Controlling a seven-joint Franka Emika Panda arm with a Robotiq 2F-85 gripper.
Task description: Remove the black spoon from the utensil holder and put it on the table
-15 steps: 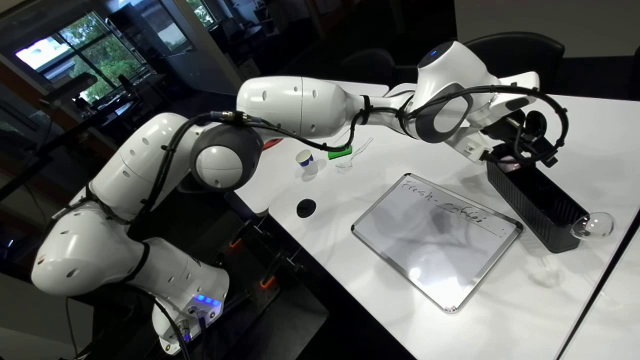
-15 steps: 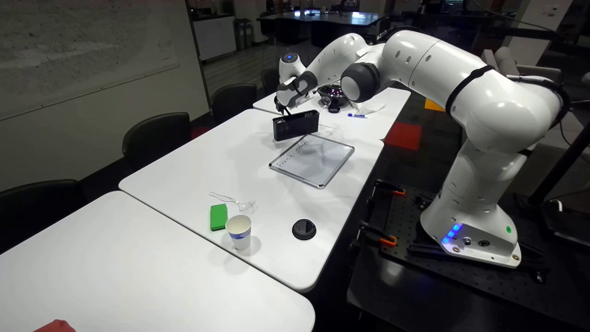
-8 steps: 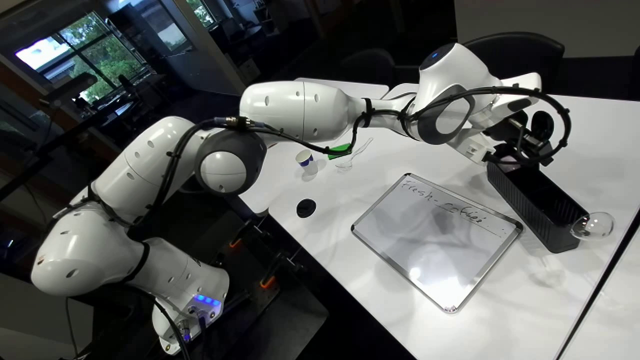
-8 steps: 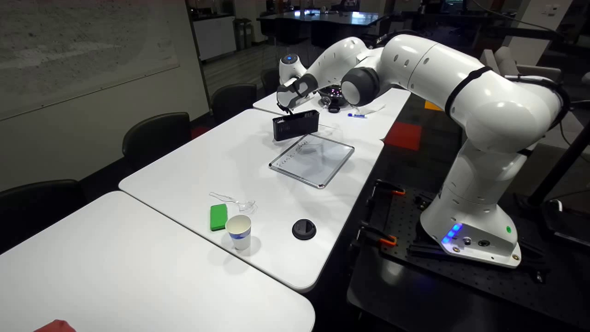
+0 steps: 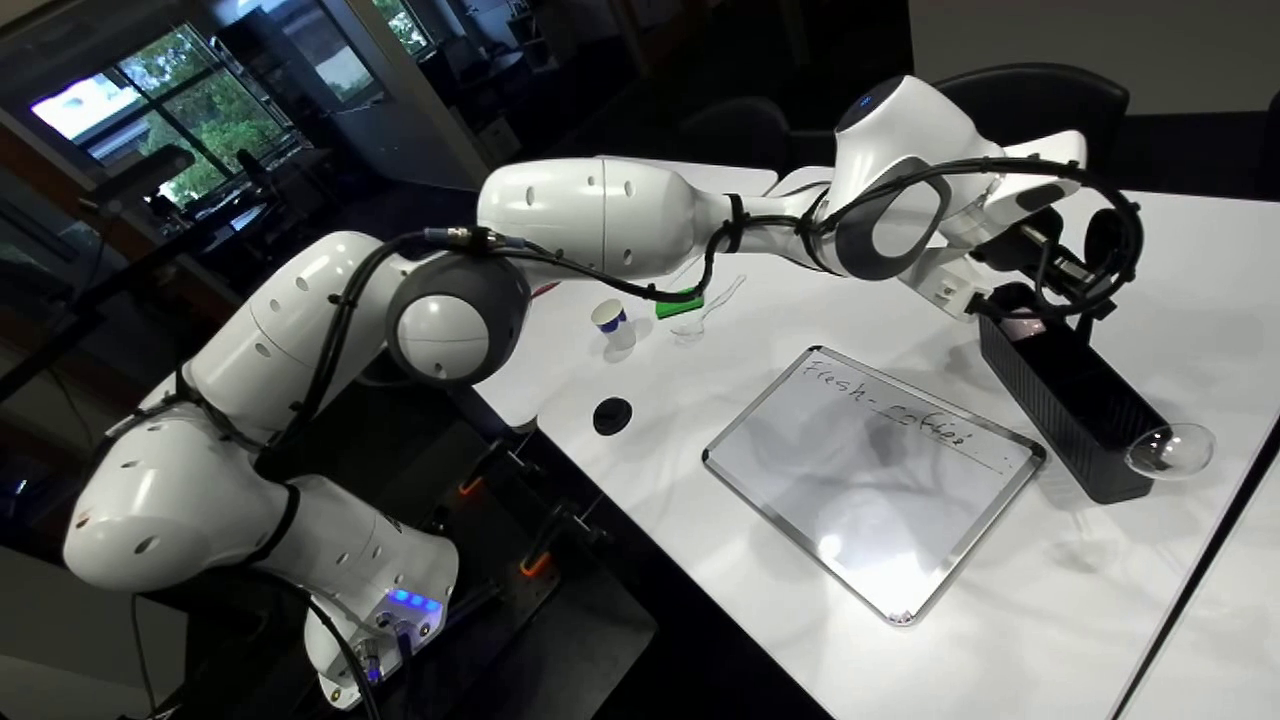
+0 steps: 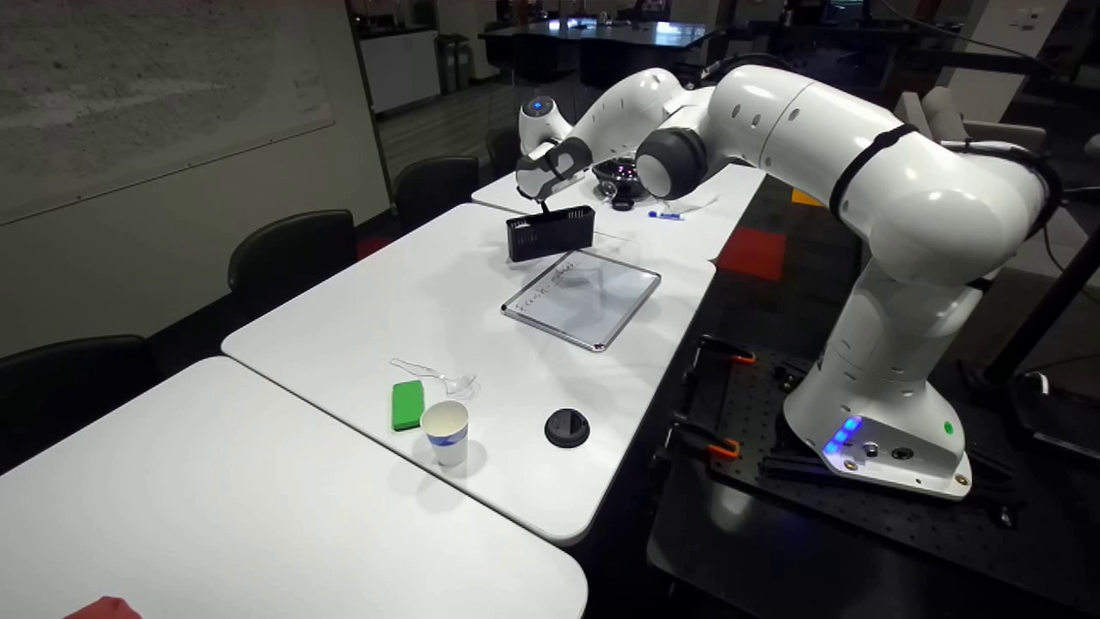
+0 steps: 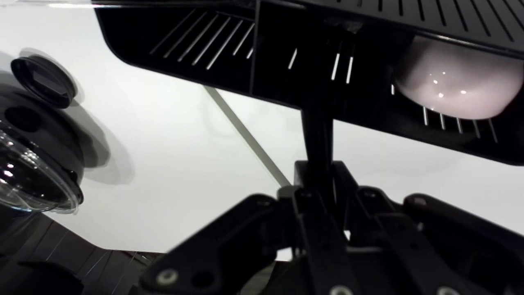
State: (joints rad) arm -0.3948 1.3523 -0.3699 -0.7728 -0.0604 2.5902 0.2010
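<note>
Inside it was rather dim, but the window [image 5: 165,110] was bright — green trees [image 5: 232,130] were seen behind it. Black chairs [image 6: 290,266] stood before the grey wall [image 6: 258,202], and on the dark floor [image 6: 748,298] there was a red rectangular patch [image 6: 751,254].

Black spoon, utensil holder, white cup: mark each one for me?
Black spoon [image 7: 317,137]: in the wrist view, on its exposed handle.
Utensil holder [image 6: 551,238]: in an exterior view, on its long outer wall.
White cup [image 6: 448,439]: in an exterior view, on its blue band.

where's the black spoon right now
In the wrist view, the black spoon sits just right of centre, held in the gripper, overlapping the utensil holder left of the pale pink item; its far end is indistinct.
</note>
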